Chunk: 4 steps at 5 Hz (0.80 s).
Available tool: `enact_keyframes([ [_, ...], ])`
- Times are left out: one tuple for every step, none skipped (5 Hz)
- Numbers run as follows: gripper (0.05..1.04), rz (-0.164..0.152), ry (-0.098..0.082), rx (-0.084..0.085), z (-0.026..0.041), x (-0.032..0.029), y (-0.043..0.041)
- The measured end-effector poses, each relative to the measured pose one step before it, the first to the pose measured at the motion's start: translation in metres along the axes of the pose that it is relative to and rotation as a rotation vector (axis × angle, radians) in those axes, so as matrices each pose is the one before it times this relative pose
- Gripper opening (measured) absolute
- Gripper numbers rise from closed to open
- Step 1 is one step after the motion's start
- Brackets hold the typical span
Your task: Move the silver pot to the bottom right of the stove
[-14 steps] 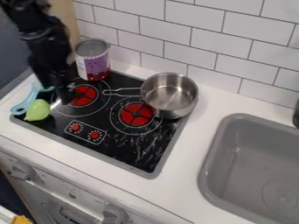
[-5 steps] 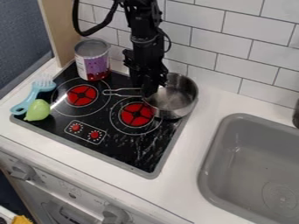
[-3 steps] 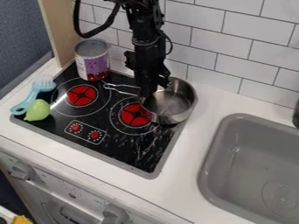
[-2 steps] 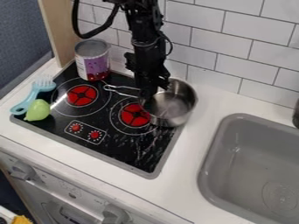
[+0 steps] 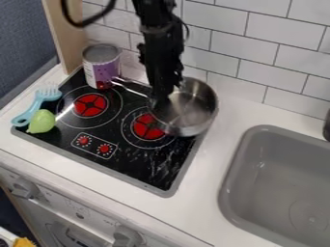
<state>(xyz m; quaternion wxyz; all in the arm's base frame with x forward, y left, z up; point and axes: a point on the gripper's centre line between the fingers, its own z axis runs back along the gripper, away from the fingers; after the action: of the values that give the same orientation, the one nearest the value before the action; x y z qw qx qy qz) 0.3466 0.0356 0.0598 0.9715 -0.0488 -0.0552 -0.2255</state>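
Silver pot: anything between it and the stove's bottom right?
Nothing visible stands between the silver pot and the bottom right of the stove. The hand is at the pot's left side; the can, blue brush and green item are farther left.

Hangs down, black and nearly upright, with the arm point(image 5: 157, 24) above the gripper point(image 5: 169, 91) and a cable point(image 5: 78, 23) looping above it, toward the view's left.

White rectangular tiles with grey grout point(image 5: 258, 48) cover the wall across the top right. At upper left I see a pale wooden panel point(image 5: 63, 31) beside a dark blue-grey surface point(image 5: 22, 43); below runs a white countertop point(image 5: 213, 202).
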Motion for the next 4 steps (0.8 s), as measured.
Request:
enact_keyframes([
  [0.085,-0.0616,-0.031,0.0214,0.02981,-0.01854,-0.00643],
  [0.085,-0.0358,0.0166,-0.0012,0.00278,-0.02957,-0.00777],
  [0.085,-0.0087,0.0479,0.023,-0.00549,-0.03533,0.00091],
  [0.085,-0.0315,0.0519,0.0312,-0.01203,-0.01519,0.0016],
])
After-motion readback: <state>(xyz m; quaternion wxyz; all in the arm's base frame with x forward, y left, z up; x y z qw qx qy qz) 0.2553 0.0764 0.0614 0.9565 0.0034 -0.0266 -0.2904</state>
